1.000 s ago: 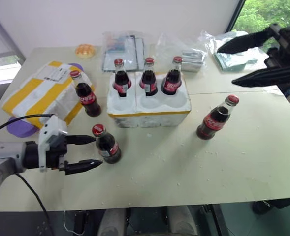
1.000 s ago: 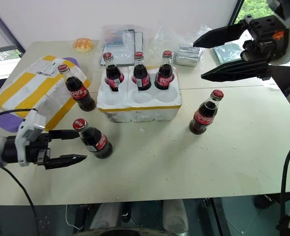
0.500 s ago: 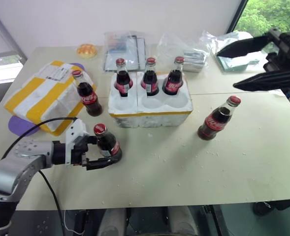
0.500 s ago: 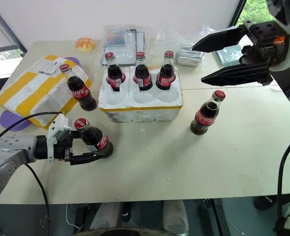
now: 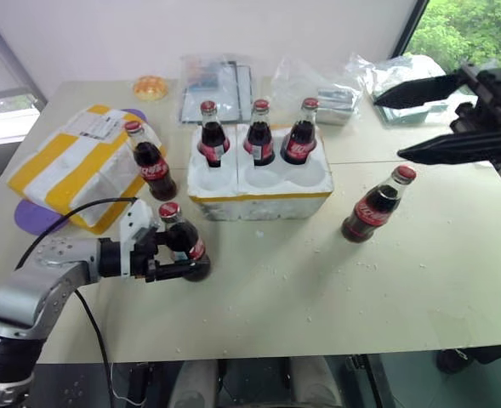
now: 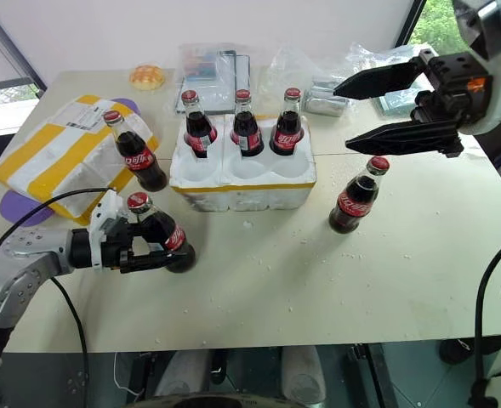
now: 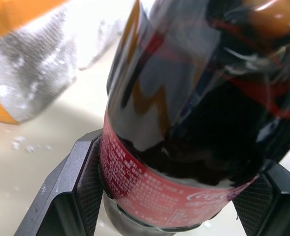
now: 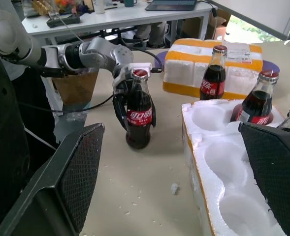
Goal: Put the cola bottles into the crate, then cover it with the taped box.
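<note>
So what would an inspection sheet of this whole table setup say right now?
Surface: pale table, white crumbs scattered.
Job's things: crate holds three cola bottles in its back wells; three stand outside; taped box at the left.
Clutter: plastic bags, orange round item, purple disc.
Grippers: left gripper fingers on both sides of the near bottle; right gripper open, raised.
Cables: black cable over left arm.
Surroundings: window, greenery.

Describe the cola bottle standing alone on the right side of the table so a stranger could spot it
Start at the white foam crate mid-table. To its right, on bare tabletop, stands one cola bottle, below the open right gripper. Unlike the others, it has no bottle, box or finger near it.
</note>
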